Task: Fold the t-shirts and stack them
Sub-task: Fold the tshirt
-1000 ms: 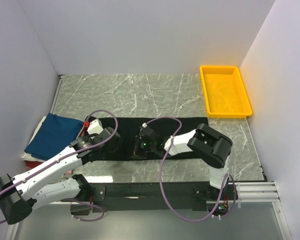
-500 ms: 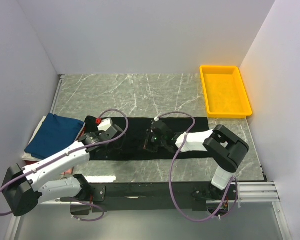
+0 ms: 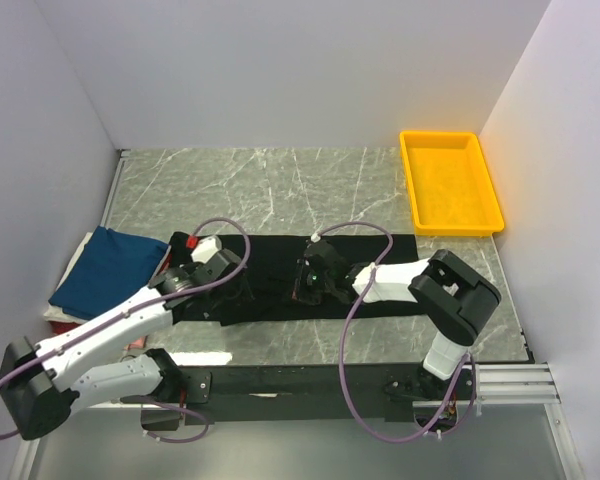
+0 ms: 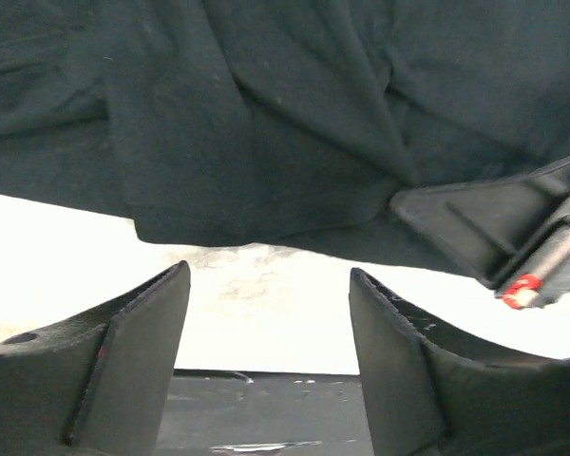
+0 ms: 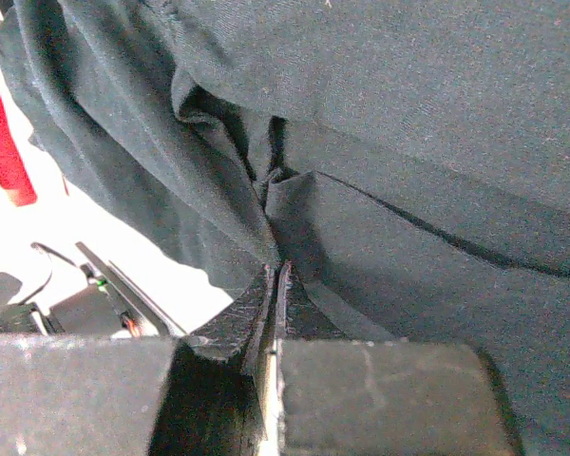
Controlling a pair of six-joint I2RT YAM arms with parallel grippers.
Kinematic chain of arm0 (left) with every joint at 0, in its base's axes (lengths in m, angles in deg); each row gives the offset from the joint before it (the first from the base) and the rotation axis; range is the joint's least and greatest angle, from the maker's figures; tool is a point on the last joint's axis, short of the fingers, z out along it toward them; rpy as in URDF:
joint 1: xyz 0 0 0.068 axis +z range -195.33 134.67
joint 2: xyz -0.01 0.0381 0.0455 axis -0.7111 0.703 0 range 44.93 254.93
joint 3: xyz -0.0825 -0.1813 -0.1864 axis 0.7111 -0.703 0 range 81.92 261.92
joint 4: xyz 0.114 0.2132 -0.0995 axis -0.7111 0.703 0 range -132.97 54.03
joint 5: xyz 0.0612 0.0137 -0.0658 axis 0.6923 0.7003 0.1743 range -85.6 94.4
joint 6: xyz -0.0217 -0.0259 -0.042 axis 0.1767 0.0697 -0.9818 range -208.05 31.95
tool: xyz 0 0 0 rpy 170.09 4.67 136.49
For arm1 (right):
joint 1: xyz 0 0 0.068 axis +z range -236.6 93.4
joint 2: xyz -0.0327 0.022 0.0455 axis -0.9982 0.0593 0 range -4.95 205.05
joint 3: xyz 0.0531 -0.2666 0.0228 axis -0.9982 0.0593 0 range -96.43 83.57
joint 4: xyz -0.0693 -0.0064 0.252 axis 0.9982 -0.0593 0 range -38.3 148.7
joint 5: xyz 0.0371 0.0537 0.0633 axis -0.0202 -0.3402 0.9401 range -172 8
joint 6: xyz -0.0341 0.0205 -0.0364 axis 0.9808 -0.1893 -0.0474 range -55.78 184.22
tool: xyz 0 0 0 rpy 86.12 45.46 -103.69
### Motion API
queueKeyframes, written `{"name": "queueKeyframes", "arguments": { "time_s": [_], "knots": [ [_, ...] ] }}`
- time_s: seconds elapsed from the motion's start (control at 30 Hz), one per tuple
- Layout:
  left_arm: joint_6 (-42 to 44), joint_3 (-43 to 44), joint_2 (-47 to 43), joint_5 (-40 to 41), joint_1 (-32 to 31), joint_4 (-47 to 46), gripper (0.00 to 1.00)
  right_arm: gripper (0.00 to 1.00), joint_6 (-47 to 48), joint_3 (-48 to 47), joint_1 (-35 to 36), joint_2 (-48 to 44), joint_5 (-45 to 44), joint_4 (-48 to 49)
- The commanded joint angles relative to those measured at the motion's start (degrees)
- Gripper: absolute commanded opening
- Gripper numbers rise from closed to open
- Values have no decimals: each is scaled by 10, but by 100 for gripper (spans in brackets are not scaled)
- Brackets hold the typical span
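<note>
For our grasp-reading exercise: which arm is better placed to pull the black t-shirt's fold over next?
Right, probably: the right gripper is shut on a crease of the black t-shirt. The left gripper is open at the shirt's edge, holding nothing, so it must grasp first.

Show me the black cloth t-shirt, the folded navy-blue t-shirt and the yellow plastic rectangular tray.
black cloth t-shirt (image 3: 275, 262): top external view, flat stretch near its middle.
folded navy-blue t-shirt (image 3: 105, 270): top external view, middle of its top.
yellow plastic rectangular tray (image 3: 410, 190): top external view, left rim.
</note>
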Motion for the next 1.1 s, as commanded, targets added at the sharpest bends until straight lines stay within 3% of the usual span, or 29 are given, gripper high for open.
{"name": "queueKeyframes", "arguments": {
  "time_s": [0.0, 0.2, 0.43, 0.77, 0.87, 0.93, 1.07],
  "knots": [
    [-73, -12, -43, 43, 14, 26, 69, 0, 16, -17, -4, 9, -1, -3],
    [-98, -68, -58, 26, 86, -1, 58, 0, 25, -25, -4, 17, 4, -5],
    [-90, -115, -36, 12, 128, -69, 59, 0, 31, -33, -4, 25, 13, -4],
    [-65, -143, 4, 23, 140, -172, 56, 0, 34, -39, -4, 28, 20, -3],
    [-60, -144, 14, 42, 140, -182, 50, 0, 36, -40, -4, 29, 20, -2],
    [-58, -141, 15, 57, 140, -179, 40, 0, 36, -40, -4, 29, 21, -2],
    [-52, -137, 2, 67, 140, -168, 12, 0, 35, -39, -6, 28, 24, -2]
  ]
}}
